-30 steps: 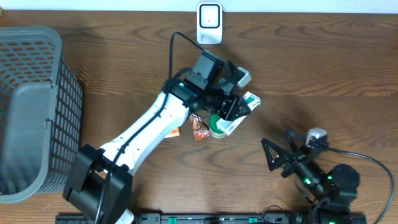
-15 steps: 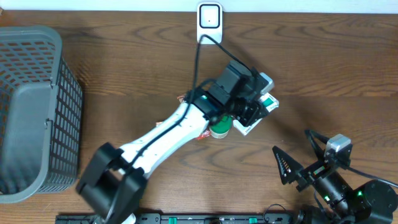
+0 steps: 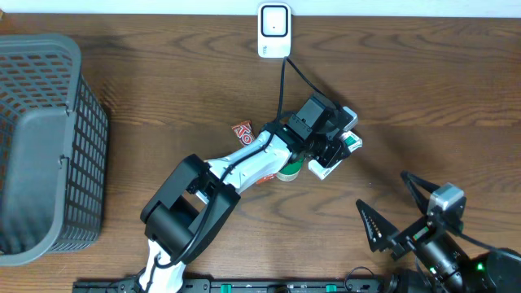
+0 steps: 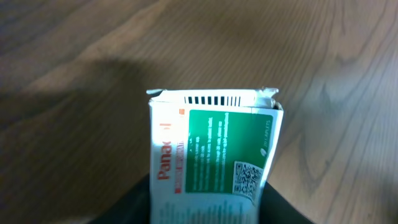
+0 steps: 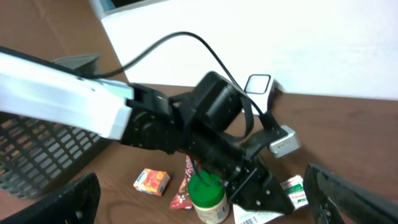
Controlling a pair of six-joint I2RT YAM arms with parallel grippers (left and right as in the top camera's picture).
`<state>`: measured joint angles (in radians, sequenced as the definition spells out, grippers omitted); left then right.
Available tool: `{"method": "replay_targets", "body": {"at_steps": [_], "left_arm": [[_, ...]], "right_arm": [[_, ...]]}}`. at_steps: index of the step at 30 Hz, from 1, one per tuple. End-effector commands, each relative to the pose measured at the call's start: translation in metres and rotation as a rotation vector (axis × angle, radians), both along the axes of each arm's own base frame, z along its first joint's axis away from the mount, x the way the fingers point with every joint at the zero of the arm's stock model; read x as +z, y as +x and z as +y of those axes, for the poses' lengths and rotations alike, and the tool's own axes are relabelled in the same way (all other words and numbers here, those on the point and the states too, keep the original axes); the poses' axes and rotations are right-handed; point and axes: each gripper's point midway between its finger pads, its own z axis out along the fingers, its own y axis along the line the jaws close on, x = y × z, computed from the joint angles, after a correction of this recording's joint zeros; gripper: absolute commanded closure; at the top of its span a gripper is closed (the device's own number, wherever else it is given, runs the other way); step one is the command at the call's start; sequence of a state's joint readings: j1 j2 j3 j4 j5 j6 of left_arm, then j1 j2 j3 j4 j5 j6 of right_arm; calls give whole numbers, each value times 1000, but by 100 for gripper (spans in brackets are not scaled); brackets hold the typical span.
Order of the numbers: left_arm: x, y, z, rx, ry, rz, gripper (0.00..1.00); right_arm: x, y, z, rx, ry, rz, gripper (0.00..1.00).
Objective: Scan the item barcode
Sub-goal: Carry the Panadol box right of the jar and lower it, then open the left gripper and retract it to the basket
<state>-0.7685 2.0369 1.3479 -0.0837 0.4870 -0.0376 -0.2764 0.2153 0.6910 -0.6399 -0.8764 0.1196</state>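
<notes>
Overhead view is showing a brown wooden table (image 3: 423,81). A grey plastic mesh basket (image 3: 89,138) is sitting far to the left of a white rectangular scanner (image 3: 274,30), which is standing at the far edge. The white left arm (image 3: 244,163) is stretching out in front of the scanner. Its left gripper (image 3: 328,152) is clasping a white and green cardboard medicine box (image 4: 211,162) by its sides, in front of the scanner and a little to its right, well apart from it. The right gripper (image 3: 396,207) is hanging further from the scanner, fingers spread wide and holding nothing. A white bottle with a green lid (image 3: 286,168) is standing just beside the box. I am judging that the black barcode stripes (image 4: 214,99) on the box end should be facing the scanner window squarely. The arm should be bringing that end close and steady, with the fingers off the stripes.
</notes>
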Motion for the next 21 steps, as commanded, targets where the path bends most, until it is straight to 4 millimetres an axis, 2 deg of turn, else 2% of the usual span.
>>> {"method": "replay_targets", "body": {"at_steps": [1,3,7,11,14,17,21], "left_arm": [[-3,3,0,14,0,-3,38],[-2,6,1,19,-4,-7,37],[4,13,5,34,-13,-16,28],[26,21,10,60,-40,-35,22],[57,26,15,72,-79,-77,18],[102,26,23,83,-133,-137,12],[160,18,36,92,-200,-212,10]], "right_arm": [[7,-3,0,1,-25,-30,1],[3,-4,1,1,-18,-10,1],[-2,-6,1,0,-8,26,1],[2,-8,1,-4,-11,19,1],[6,-9,-2,-35,-17,18,1],[8,-12,-3,-53,-21,28,1],[11,-20,7,16,-7,22,1]]}}
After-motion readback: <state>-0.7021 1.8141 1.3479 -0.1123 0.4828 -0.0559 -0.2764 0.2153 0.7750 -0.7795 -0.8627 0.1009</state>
